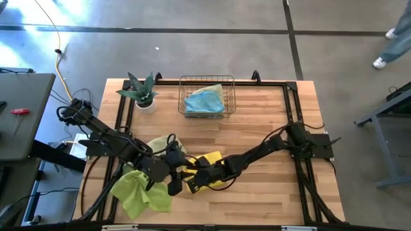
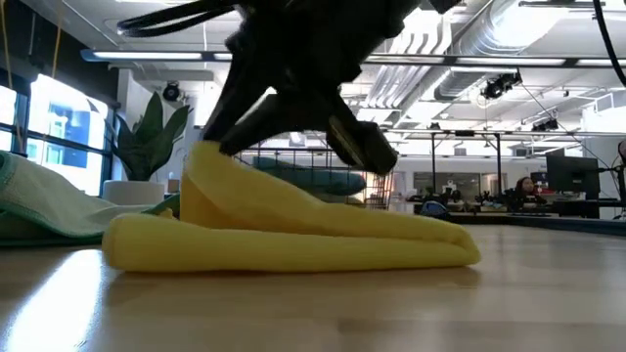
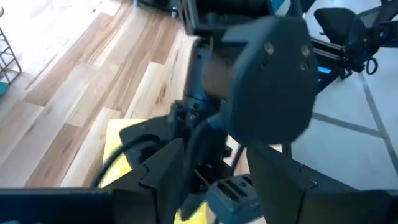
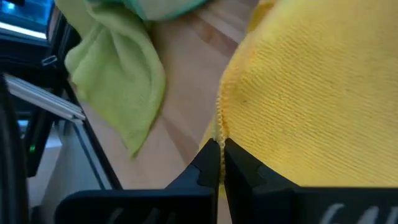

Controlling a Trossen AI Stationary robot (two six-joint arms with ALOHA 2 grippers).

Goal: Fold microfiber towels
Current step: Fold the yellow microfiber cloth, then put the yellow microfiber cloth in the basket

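A yellow towel lies folded on the wooden table near its front middle, and in the low view its left part stands raised. My right gripper is shut at this towel's left end. Just to the left, my left gripper stands open behind my right arm's wrist with nothing between its fingers. A lime green towel lies crumpled at the front left. A pale sage towel lies bunched behind it. A light blue towel rests in the wire basket. My right gripper pinches the yellow towel's hemmed edge between its two shut fingertips. It comes slanting down from the table's right side. The held edge is raised above the rest of the towel, whose folded lower part lies on the table.
A potted plant stands at the far left of the table, beside the wire basket at the far middle. The table's right half shows bare wood. A person's legs show on the floor beyond the far right corner.
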